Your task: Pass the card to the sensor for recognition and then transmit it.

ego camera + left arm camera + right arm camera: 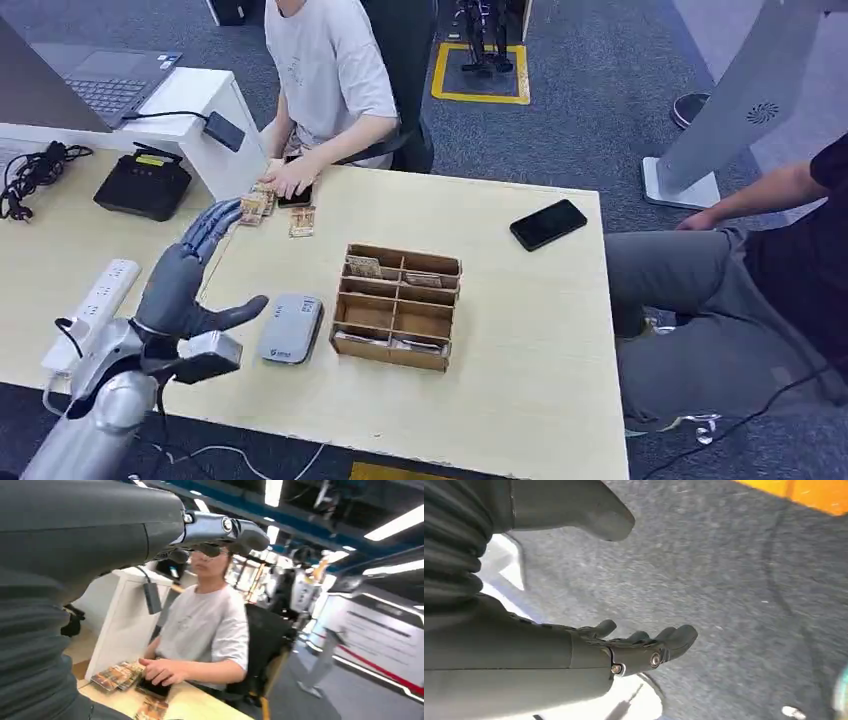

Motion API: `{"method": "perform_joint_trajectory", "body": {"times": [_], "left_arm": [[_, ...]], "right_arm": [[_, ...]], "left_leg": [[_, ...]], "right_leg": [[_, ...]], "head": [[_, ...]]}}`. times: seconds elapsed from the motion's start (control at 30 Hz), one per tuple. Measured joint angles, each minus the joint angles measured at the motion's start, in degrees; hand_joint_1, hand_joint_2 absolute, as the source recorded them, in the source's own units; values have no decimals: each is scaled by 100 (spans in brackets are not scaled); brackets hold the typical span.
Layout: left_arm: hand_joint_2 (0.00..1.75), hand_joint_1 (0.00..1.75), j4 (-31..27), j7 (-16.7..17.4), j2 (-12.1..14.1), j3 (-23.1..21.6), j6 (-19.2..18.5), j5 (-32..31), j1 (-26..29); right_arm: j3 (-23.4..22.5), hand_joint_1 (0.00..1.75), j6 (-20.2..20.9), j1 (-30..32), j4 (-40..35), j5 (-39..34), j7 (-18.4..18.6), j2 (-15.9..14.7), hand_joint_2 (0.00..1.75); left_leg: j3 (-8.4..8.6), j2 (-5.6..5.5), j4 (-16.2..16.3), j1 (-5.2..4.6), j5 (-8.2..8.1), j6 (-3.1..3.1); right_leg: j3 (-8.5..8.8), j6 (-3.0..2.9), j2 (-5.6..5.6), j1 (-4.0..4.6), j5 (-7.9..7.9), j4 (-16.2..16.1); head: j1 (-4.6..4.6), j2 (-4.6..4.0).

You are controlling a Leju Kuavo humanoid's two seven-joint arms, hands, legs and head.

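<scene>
pale wood table on grey carpet; left hand and right hand spread, empty

A light wood table stands on grey carpet, with a yellow-edged square marked on the floor beyond it. To the left a white counter carries a laptop, and a lower desk beside it carries a power strip and a tangle of black cable. A black chair stands at the table's far side. A white kiosk rises at the right. Long ceiling lights glow overhead.
</scene>
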Motion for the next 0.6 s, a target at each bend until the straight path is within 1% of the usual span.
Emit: {"method": "perform_joint_trajectory", "body": {"times": [0.07, 0.13, 0.2, 0.3, 0.37, 0.43, 0.6], "left_arm": [[175, 0, -384, -28, 85, 11, -9, 7, 280], [175, 0, -626, -66, 133, 17, -22, 22, 412], [175, 0, -775, -186, 159, 61, -116, 129, 584], [175, 0, -996, -464, 155, 162, -179, 148, 1030], [175, 0, -1079, -572, 122, 192, -105, -89, 1326], [175, 0, -1079, -594, 65, 192, 31, -337, 1509], [175, 0, -1079, -599, -35, 188, 155, -581, 1677]], "right_arm": [[-35, 0, 17, 14, -9, -4, 7, -31, 175], [-48, 0, 15, 9, -17, -2, 11, -41, 175], [-92, 0, 4, 9, -39, -42, 6, -44, 175], [-166, 0, 9, 30, -63, -46, -13, -52, 175], [-194, 0, 28, 36, -70, 2, -13, -57, 175], [-227, 0, 35, 25, -92, 20, -7, -61, 175], [-271, 0, 57, 10, -114, 68, 7, -74, 175]], "left_leg": [[-1, -6, 0, 0, -3, 6], [-2, -9, 0, 0, -2, 7], [1, -7, 0, -1, -2, 7], [12, -1, 0, -1, -2, 7], [13, -4, 0, -1, -1, 7], [9, -9, 0, 1, 0, 8], [8, -8, 0, -1, 0, 9]], "right_leg": [[2, 2, -12, 0, -2, -1], [7, 3, -16, 0, -1, -1], [14, 1, -13, 0, 1, 1], [14, -1, -6, 0, 3, 1], [13, -1, -8, 0, 2, 0], [14, 0, -14, 0, 1, 0], [14, 0, -14, 0, 1, 0]], "head": [[-2, 0], [-2, 0], [-2, 0], [-4, 0], [-7, 0], [-2, 0], [-6, 0]]}}
